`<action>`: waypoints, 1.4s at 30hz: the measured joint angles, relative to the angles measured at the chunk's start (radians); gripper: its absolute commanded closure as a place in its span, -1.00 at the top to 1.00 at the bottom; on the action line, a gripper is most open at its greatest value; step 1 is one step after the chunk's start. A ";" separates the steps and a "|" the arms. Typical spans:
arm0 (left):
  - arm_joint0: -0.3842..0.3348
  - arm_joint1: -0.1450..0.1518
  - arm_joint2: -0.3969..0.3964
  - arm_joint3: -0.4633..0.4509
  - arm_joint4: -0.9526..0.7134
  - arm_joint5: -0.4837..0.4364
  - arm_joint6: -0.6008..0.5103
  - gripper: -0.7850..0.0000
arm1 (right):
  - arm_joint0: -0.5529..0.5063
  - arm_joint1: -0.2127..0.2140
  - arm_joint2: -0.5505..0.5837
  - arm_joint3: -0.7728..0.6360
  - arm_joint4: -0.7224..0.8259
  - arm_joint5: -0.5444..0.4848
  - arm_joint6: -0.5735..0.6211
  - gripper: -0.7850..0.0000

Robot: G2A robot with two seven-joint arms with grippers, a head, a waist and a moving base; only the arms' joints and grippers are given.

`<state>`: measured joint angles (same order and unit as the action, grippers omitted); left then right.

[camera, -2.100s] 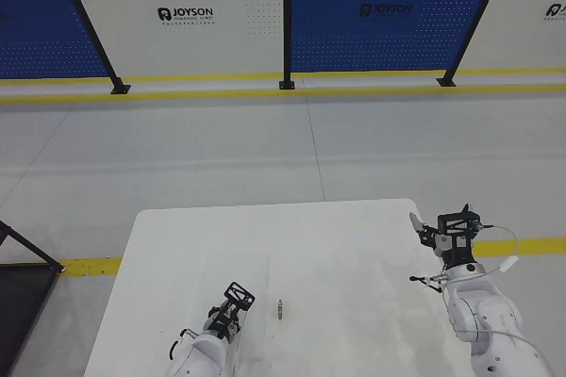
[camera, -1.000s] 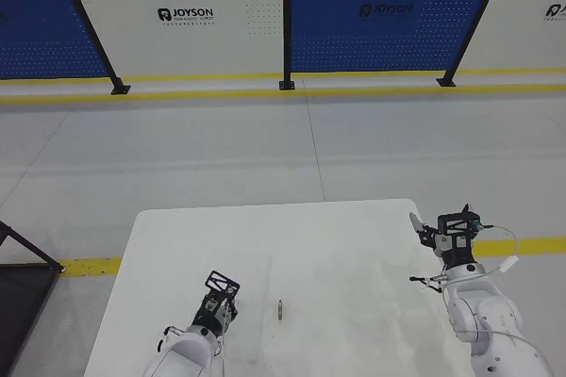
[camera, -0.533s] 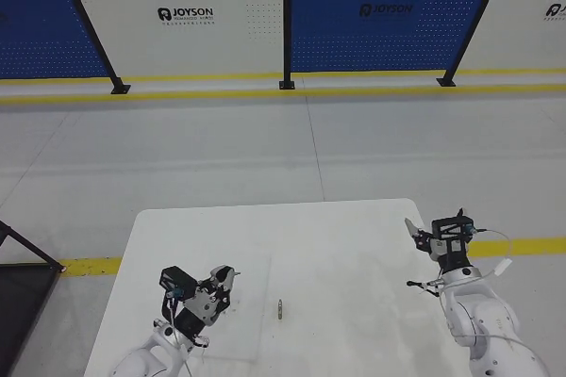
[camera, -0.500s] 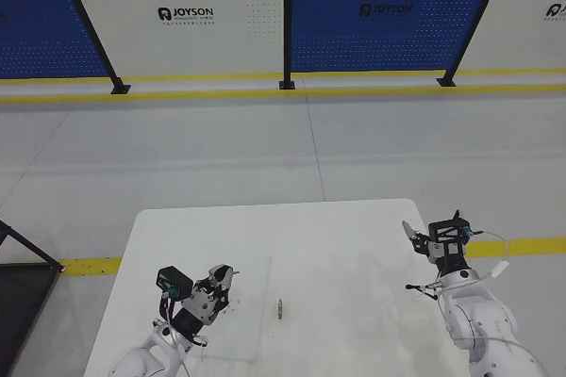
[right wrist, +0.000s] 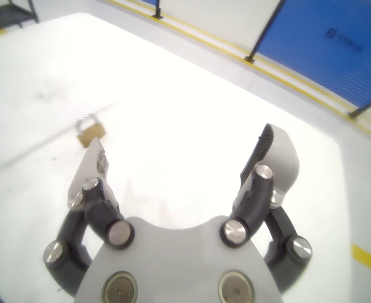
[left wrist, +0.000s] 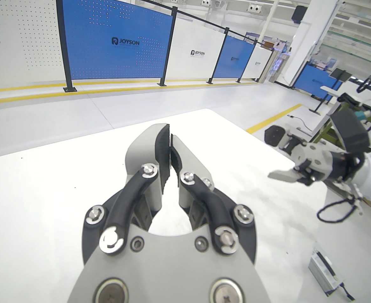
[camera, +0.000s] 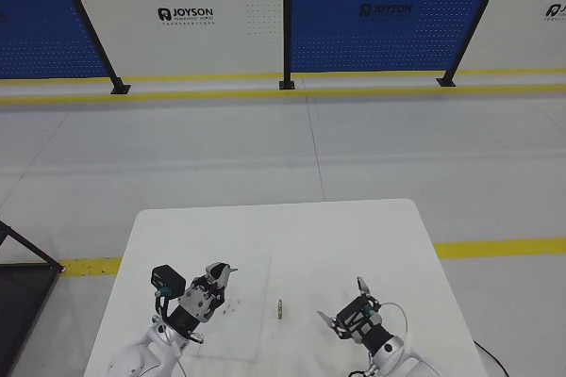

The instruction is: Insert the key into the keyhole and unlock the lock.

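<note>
- The white table takes up the lower middle of the top view, and both arms come in over its bottom edge.
- The left gripper sits at the lower left of the top view, with its tips aimed toward the upper right. Its pads are pressed together. Whether a key is pinched between them is too small to tell.
- The right gripper sits at the lower centre-right of the top view. Its jaws are spread wide, and its wrist view shows bare table between them.
- The lock, a brass padlock with a silver shackle, rests on the table between the two grippers and touches neither. In the top view it is a thin sliver whose long axis runs up and down the frame.
- In the right wrist view the lock lies at the left middle of the frame. It is just beyond the tip of the left-hand finger, not in the gap between the jaws. Its shackle points to the upper left, away from the gripper, so the base of the body faces the jaws.
- By my reading the right gripper is the nearer of the two. Its open jaws would have to swing toward the frame's left to centre the lock before closing on it.
</note>
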<state>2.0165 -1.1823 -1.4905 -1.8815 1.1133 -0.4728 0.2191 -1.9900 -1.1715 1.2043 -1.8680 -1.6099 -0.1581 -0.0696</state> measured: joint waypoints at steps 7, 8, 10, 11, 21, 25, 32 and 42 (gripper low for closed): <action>0.000 0.000 0.000 0.000 0.000 0.000 0.000 -1.00 | 0.066 -0.020 -0.127 0.074 0.050 -0.017 -0.006 1.00; 0.000 0.000 0.000 0.000 0.000 0.000 0.000 -1.00 | 0.075 -0.022 -0.138 0.082 0.058 -0.011 -0.011 1.00; 0.000 0.000 0.000 0.000 0.000 0.000 0.000 -1.00 | 0.097 -0.029 -0.166 0.105 0.064 0.015 -0.018 1.00; 0.000 0.000 0.000 0.000 0.000 0.000 0.000 -1.00 | 0.108 -0.033 -0.181 0.118 0.059 0.025 -0.013 1.00; 0.000 0.000 0.000 0.000 0.000 0.000 0.000 -1.00 | 0.168 -0.048 -0.249 0.173 0.045 0.044 0.050 1.00; 0.000 0.000 0.000 0.000 0.000 0.000 0.000 -1.00 | 0.182 -0.051 -0.258 0.180 0.060 0.031 0.071 1.00; 0.000 0.000 0.000 0.000 0.000 0.000 0.000 -1.00 | 0.287 -0.088 -0.344 0.255 0.184 0.065 0.184 1.00; 0.000 0.000 0.000 0.000 0.000 0.000 0.000 -1.00 | 0.376 -0.131 -0.430 0.352 0.218 0.209 0.261 -0.04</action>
<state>2.0165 -1.1823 -1.4905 -1.8815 1.1133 -0.4728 0.2191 -1.6140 -1.3025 0.7744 -1.5160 -1.3919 0.0511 0.1917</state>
